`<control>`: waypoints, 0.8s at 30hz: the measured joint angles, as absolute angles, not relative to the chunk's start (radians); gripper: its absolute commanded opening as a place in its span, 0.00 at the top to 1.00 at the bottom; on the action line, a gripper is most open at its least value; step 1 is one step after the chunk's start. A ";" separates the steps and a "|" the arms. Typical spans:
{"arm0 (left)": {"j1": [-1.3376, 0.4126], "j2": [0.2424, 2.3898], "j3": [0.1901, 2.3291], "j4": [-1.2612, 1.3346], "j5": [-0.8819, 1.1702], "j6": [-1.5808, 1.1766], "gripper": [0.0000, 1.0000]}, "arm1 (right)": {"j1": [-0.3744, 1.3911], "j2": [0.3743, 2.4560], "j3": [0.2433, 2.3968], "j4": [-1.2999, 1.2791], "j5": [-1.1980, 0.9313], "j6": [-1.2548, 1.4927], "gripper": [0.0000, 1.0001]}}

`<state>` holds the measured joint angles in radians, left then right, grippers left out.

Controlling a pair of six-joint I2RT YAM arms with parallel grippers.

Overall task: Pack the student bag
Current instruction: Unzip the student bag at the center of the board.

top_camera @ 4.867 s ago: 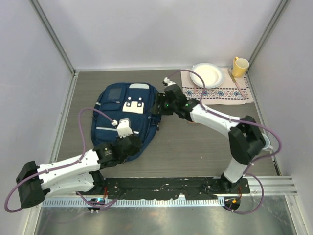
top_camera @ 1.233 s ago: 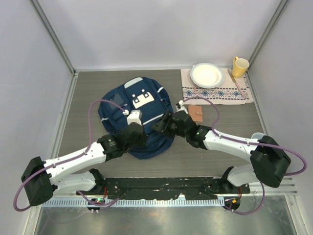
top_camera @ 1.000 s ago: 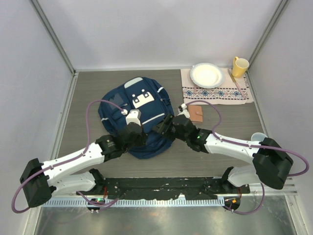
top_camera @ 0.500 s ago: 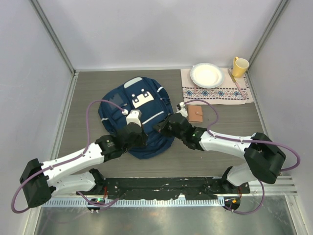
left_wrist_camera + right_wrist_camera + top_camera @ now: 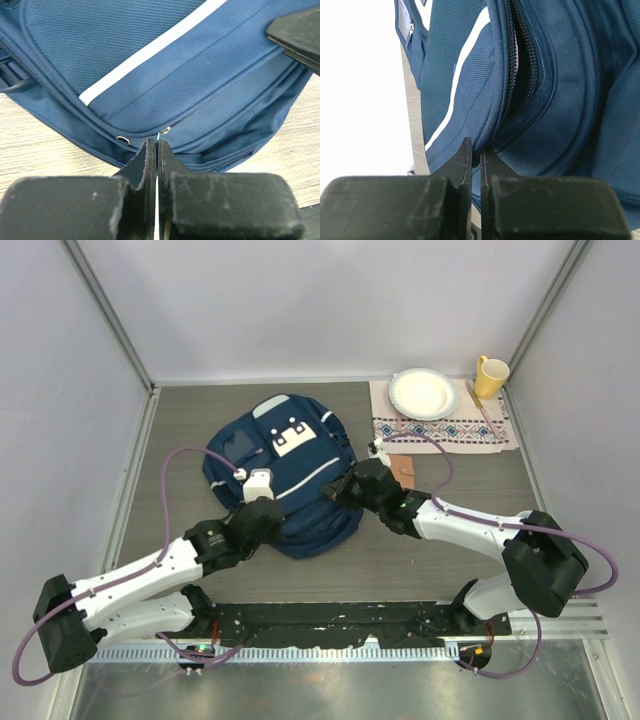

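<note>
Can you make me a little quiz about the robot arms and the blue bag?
1. True or false: the yellow mug is inside the backpack.
2. What sits on the patterned cloth? A) white plate B) book C) banana
3. Fill in: the left gripper and right gripper are both shut on the ____.
Key: 1 false; 2 A; 3 backpack.
</note>
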<state>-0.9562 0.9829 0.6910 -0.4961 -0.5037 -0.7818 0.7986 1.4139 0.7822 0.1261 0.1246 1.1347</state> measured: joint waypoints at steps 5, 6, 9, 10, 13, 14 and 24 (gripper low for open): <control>-0.912 0.918 0.669 -0.506 -0.498 -0.797 1.00 | 0.790 1.414 0.796 0.126 0.085 1.124 0.99; -0.899 0.909 0.669 -0.506 -0.496 -0.802 1.00 | 0.790 1.414 0.799 0.127 0.079 1.122 0.99; -0.849 0.903 0.674 -0.513 -0.473 -0.813 1.00 | 0.790 1.414 0.801 0.135 0.072 1.122 0.99; -0.835 0.908 0.680 -0.517 -0.466 -0.814 1.00 | 0.790 1.414 0.801 0.138 0.069 1.122 0.99; -0.801 0.944 0.715 -0.534 -0.443 -0.815 1.00 | 0.789 1.414 0.801 0.145 0.072 1.122 0.99; -0.797 0.951 0.720 -0.535 -0.441 -0.813 1.00 | 0.789 1.414 0.801 0.144 0.073 1.122 0.99; -0.759 0.838 0.675 -0.567 -0.405 -0.807 1.00 | 0.745 1.401 0.812 0.093 0.052 1.094 0.99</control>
